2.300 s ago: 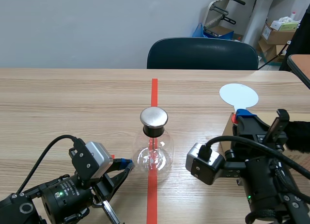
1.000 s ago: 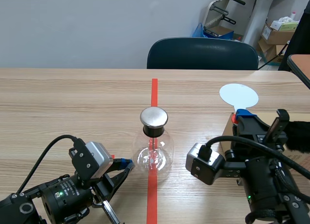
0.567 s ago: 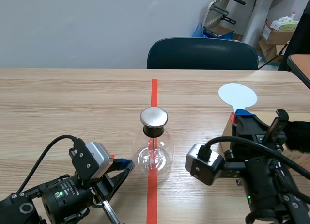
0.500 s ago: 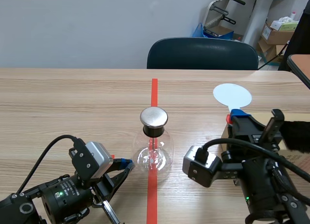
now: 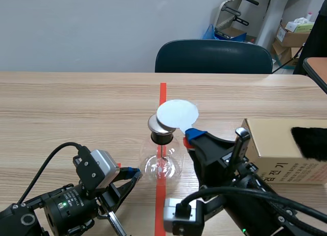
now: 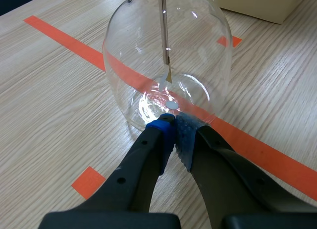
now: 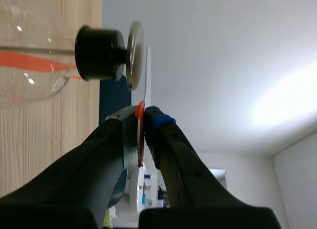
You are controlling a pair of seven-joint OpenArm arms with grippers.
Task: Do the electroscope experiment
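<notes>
Pale wood-grain table (image 5: 76, 108), orange-red tape line (image 5: 162, 90) down the middle.

Item one, right gripper (image 5: 196, 137): fingers clamped hard on the orange-red handle (image 7: 140, 112) of a white disc paddle (image 5: 177, 114); nothing else held. Paddle's long axis running straight out ahead of the fingertips, disc at the far end, seen edge-on from the wrist.

Directly beside the disc: metal cap plate (image 7: 134, 55) of the electroscope (image 5: 162, 163), face to face with the disc and roughly parallel. From the scene view, disc overlapping the cap's upper right edge. Touching or a hair apart: cannot tell. Judged the deciding relation: cap lying just below and to the robot's left of the disc, so only a small closing move likely needed.

Below the cap: black stopper (image 7: 96, 53), thin rod (image 6: 163, 35) and clear glass flask (image 6: 168, 55), upright on the tape line.

Item two, left gripper (image 6: 173, 132): pads pressed together on nothing, tips just beside the flask's base, low on the table. Farther from the cap than the right.

Beyond, at the right: cardboard box (image 5: 276, 146) with a black furry piece (image 5: 309, 143) at its right end.

Behind the table: dark chair (image 5: 213, 56), plain grey wall (image 5: 76, 26), cartons (image 5: 294, 34) in the far corner.
</notes>
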